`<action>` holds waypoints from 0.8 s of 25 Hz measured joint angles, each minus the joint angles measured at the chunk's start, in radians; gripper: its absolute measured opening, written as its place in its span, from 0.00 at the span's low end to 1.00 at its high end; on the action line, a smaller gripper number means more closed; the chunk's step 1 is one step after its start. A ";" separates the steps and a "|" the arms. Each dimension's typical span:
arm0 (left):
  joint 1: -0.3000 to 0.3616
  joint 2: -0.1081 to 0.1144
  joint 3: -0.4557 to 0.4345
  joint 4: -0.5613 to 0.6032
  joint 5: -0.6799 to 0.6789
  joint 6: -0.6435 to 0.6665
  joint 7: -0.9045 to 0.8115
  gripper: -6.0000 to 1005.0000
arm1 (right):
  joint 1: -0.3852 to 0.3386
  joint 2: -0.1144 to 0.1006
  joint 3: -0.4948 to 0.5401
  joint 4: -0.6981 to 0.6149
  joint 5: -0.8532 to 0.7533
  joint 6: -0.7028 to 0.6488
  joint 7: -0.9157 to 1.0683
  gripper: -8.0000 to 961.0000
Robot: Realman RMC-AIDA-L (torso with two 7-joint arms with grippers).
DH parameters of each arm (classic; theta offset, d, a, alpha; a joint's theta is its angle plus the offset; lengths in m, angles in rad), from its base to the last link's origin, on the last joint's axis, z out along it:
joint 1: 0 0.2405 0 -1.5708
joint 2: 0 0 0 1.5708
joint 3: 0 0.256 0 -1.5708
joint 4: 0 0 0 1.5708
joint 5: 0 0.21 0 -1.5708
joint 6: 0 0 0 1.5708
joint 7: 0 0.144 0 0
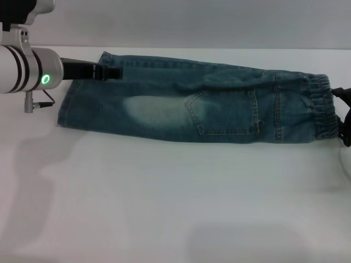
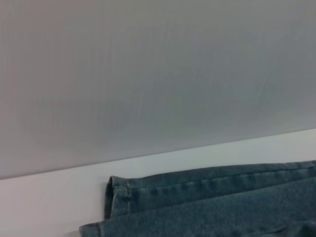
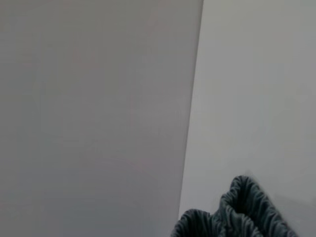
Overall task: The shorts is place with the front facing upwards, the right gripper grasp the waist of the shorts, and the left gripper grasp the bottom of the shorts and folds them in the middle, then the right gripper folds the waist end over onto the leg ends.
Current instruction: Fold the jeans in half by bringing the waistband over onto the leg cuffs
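The blue denim shorts (image 1: 219,104) lie folded lengthwise on the table, a patch pocket and a pale faded patch facing up. The gathered waist (image 1: 321,107) points right and the flat leg hems (image 1: 68,107) point left. My left gripper (image 1: 109,72), a black claw on a silver arm with a green light, rests over the far corner of the leg end. The left wrist view shows the stitched hem (image 2: 118,195) close below it. Dark parts of my right gripper (image 1: 343,118) sit at the waist's outer edge, and the ruched waistband (image 3: 242,210) shows in the right wrist view.
The shorts lie near the back of a white table (image 1: 164,197), close to a grey wall (image 1: 192,22). A wide stretch of table lies between the shorts and the near edge.
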 joint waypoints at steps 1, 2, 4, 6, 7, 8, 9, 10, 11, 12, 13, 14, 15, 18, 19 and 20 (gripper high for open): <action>-0.001 0.000 0.000 0.000 0.000 0.000 0.000 0.85 | 0.002 0.000 0.000 0.000 0.000 0.001 0.000 0.75; -0.001 0.000 0.000 -0.001 0.000 0.000 0.000 0.85 | 0.003 -0.001 0.000 0.000 0.000 0.003 0.000 0.75; -0.002 0.000 0.000 -0.003 0.000 0.000 0.000 0.85 | 0.006 -0.001 0.000 -0.001 0.000 0.008 0.000 0.75; -0.002 0.000 0.000 -0.003 0.000 0.000 0.000 0.85 | 0.008 -0.001 -0.004 -0.002 0.000 0.012 -0.001 0.75; -0.002 0.000 0.000 -0.003 0.000 0.000 0.000 0.85 | 0.010 -0.001 -0.007 -0.002 0.000 0.013 -0.001 0.75; -0.002 0.000 0.000 -0.003 0.000 0.000 0.000 0.85 | 0.010 -0.001 -0.009 -0.002 0.000 0.013 -0.001 0.75; -0.002 0.000 0.000 -0.003 0.000 0.000 0.000 0.85 | 0.011 -0.001 -0.011 -0.002 0.000 0.013 -0.001 0.75; -0.002 0.000 0.000 -0.002 0.000 0.000 0.000 0.85 | 0.012 -0.001 -0.013 -0.002 0.000 0.014 -0.001 0.75; -0.002 0.000 0.000 -0.002 0.000 0.000 0.000 0.85 | 0.012 -0.001 -0.014 -0.002 0.000 0.014 -0.001 0.75; -0.002 0.000 0.000 -0.001 0.000 0.000 0.000 0.85 | 0.014 -0.001 -0.014 -0.003 -0.003 0.014 -0.001 0.75; -0.002 0.000 0.000 -0.001 0.000 0.001 0.000 0.85 | 0.015 -0.001 -0.015 -0.004 -0.009 0.014 -0.001 0.75; -0.002 0.000 0.000 -0.001 0.000 0.001 0.000 0.85 | 0.018 -0.002 -0.015 -0.004 -0.021 0.014 0.000 0.75; -0.002 0.000 0.000 -0.001 0.000 0.001 0.000 0.85 | 0.021 -0.004 -0.016 -0.005 -0.034 0.014 0.007 0.75; -0.002 -0.001 0.000 -0.001 0.000 0.001 0.000 0.85 | 0.029 -0.007 -0.016 -0.005 -0.061 0.013 0.023 0.75; -0.002 -0.001 0.000 -0.001 0.000 0.001 0.000 0.85 | 0.028 -0.008 -0.015 -0.005 -0.063 0.008 0.023 0.75; -0.002 -0.001 0.000 -0.002 0.000 0.001 0.000 0.85 | 0.027 -0.008 -0.014 -0.005 -0.064 0.001 0.023 0.71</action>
